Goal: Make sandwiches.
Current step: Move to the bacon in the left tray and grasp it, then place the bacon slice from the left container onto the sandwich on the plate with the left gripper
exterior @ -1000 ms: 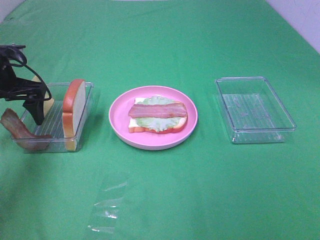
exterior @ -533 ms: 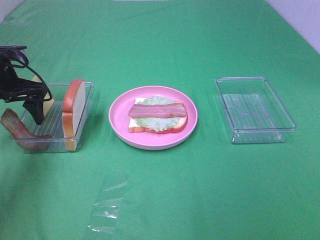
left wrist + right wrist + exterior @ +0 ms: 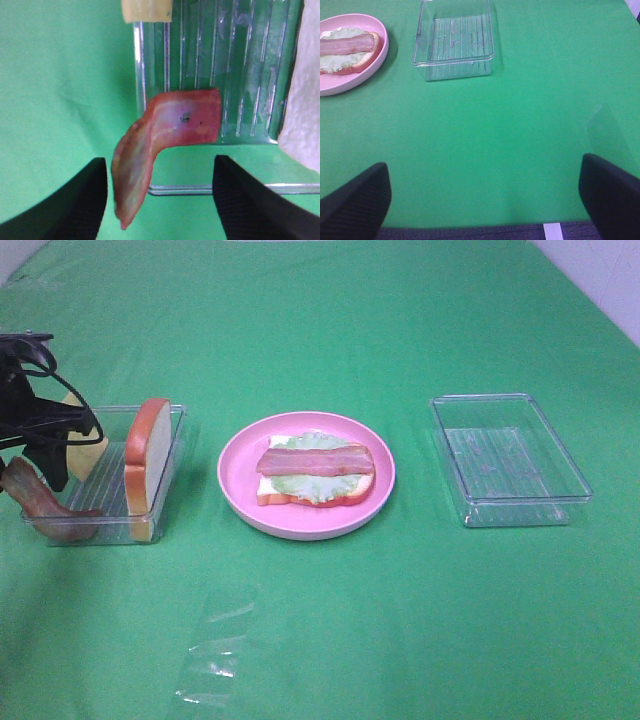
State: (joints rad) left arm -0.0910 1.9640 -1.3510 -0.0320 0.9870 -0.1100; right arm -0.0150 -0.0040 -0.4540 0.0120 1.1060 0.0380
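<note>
Left end effector [image 3: 160,172] narrower around bacon [image 3: 172,125]

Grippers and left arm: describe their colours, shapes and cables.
The left gripper and right gripper each have two broad, rounded black fingers with finely ribbed surfaces. From the high camera, the left arm is black and angular, with a thin black cable looping beside it. No markings show.

My left gripper [image 3: 160,162] has matte black fingers [image 3: 75,205], finely ribbed, rounded at the tips; a thin black cable [image 3: 40,358] loops above it; my right gripper [image 3: 485,172] matches.
</note>
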